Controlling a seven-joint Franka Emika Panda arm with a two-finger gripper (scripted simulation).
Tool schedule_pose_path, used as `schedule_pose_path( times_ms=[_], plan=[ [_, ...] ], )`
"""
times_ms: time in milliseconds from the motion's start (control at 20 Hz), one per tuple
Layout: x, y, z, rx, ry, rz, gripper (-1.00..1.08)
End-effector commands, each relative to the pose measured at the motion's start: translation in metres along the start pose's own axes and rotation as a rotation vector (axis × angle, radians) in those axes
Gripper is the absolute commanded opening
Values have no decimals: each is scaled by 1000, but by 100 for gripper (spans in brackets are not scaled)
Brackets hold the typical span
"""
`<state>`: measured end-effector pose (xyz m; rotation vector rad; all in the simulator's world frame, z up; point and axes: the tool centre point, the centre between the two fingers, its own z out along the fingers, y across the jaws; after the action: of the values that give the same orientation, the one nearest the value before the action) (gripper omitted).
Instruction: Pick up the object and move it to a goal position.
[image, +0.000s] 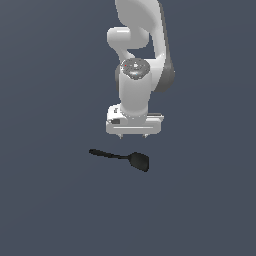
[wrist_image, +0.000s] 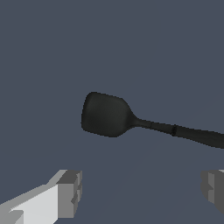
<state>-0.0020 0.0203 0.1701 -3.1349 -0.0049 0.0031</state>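
The black spatula (image: 122, 158) lies flat on the dark grey floor, its rod handle toward the exterior view's left and its flat blade toward the exterior view's right. My gripper (image: 133, 135) hangs just above and behind it, fingers pointing down, open and empty. In the wrist view the spatula (wrist_image: 109, 114) shows with its blade in the middle and its handle running off the edge. My two fingertips (wrist_image: 70, 192) stand wide apart with nothing between them, and the spatula lies apart from them.
The white arm (image: 137, 55) rises behind the gripper. The floor (image: 50, 200) is a plain dark grey surface with no other objects in view.
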Motion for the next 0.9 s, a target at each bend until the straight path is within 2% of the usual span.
schedule_pose_path(
  times_ms=[0,850],
  plan=[
    [0,0,0,0,0,0,100],
    [0,7,-9,3,0,-23,100]
  ],
)
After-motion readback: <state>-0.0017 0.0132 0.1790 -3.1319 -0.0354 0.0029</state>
